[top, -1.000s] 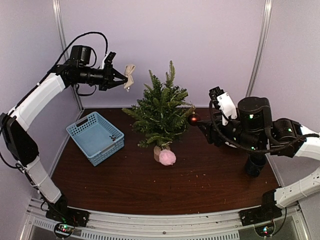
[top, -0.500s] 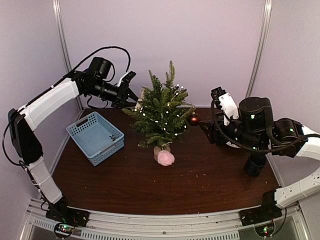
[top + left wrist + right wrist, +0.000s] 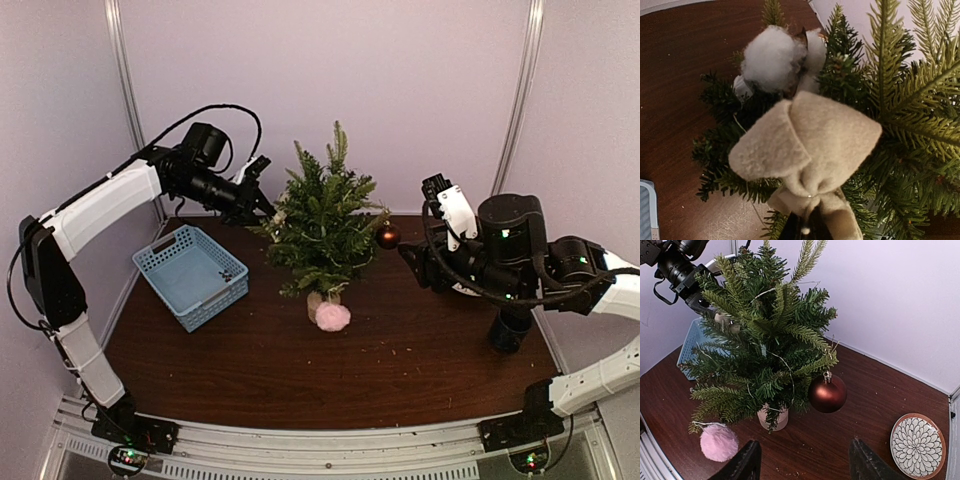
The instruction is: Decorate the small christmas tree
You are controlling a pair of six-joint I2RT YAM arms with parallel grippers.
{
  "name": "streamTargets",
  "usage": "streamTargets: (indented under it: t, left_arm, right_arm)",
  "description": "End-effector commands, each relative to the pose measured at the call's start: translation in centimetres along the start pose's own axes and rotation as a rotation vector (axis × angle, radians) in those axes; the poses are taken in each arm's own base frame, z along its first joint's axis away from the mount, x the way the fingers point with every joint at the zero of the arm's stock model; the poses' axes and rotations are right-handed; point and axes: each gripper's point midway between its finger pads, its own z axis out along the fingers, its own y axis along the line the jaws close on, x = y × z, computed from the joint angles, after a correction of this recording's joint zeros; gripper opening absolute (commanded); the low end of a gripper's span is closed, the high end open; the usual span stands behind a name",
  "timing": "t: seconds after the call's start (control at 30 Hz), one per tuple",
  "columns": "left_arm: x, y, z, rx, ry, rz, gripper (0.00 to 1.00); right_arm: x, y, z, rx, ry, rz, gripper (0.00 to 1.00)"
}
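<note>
The small christmas tree [image 3: 322, 225] stands mid-table on its pale wooden base [image 3: 322, 303]. My left gripper [image 3: 268, 210] is shut on a beige felt bow [image 3: 810, 145], pressing it among the branches on the tree's left side. A white cotton ball [image 3: 772, 65] sits in the branches just beyond the bow. A red-brown bauble [image 3: 827, 393] hangs from a right-hand branch tip. My right gripper [image 3: 805, 465] is open and empty, just right of the bauble [image 3: 388, 237] and apart from it. A pink pom-pom [image 3: 333, 317] hangs low by the base.
A blue plastic basket [image 3: 192, 275] lies on the table left of the tree. A patterned round plate [image 3: 917, 445] rests on the table to the right. Pale walls close in behind and at both sides.
My left arm has swung right and down, carrying the bow from the air left of the tree into its left branches. The tree's small lights showed briefly, then went dark. The right arm stayed put.
</note>
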Motion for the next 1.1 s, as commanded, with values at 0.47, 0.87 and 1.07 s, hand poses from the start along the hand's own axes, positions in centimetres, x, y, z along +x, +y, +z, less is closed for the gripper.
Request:
streamTargets:
  t: [0.47,0.87,1.07]
  left_arm:
    - [-1.7,-2.0,-1.9,-0.019,-0.039,0.076,0.35]
    - [0.5,-0.8,0.2,-0.111,0.062,0.114,0.44]
    - [-0.2,-0.9,-0.9,-0.164,0.037,0.145,0.59]
  right_arm:
    - [-1.1,-0.5,-0.3,0.020,-0.025,0.022,0.64]
    - [-1.2,-0.1,0.0,0.014,-0.025,0.013,0.64]
    - [-1.3,-0.1,0.2,0.016,-0.024,0.007,0.65]
